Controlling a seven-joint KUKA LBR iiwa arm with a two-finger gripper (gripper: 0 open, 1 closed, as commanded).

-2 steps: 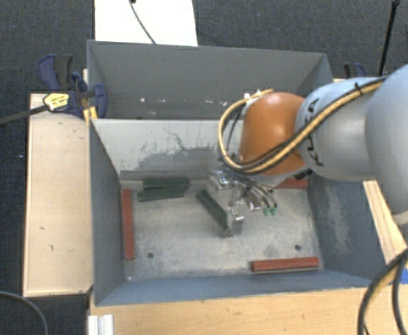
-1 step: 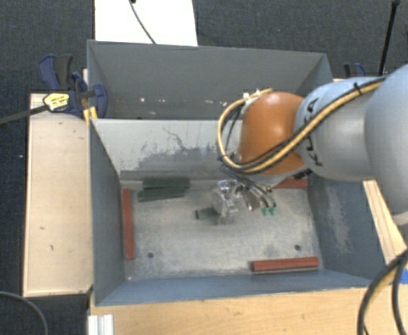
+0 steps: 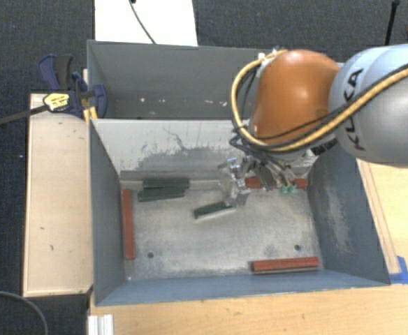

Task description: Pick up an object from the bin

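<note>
Hanging over one end of a small dark green bar [image 3: 213, 211], tilted, near the longer dark green block [image 3: 163, 188]: gripper [image 3: 235, 190], opening cannot be told. Bar likely stiff, light; grasp across narrow sides, mid-length.

Scuffed matt metal bin [image 3: 340, 215], matt red bar [image 3: 284, 264], perhaps painted wood

Arm [image 3: 389, 110] comes in from the right, grey link with KUKA lettering angled down-left. Orange cover [image 3: 295, 93] on the wrist sits top-centre, facing the camera. Yellow-and-black cable [image 3: 240, 96] runs along the link and loops round the cover's left side. Gripper [image 3: 235, 183] hangs below the cover, pointing down and slightly left, metal body partly hidden by the wrist.
</note>
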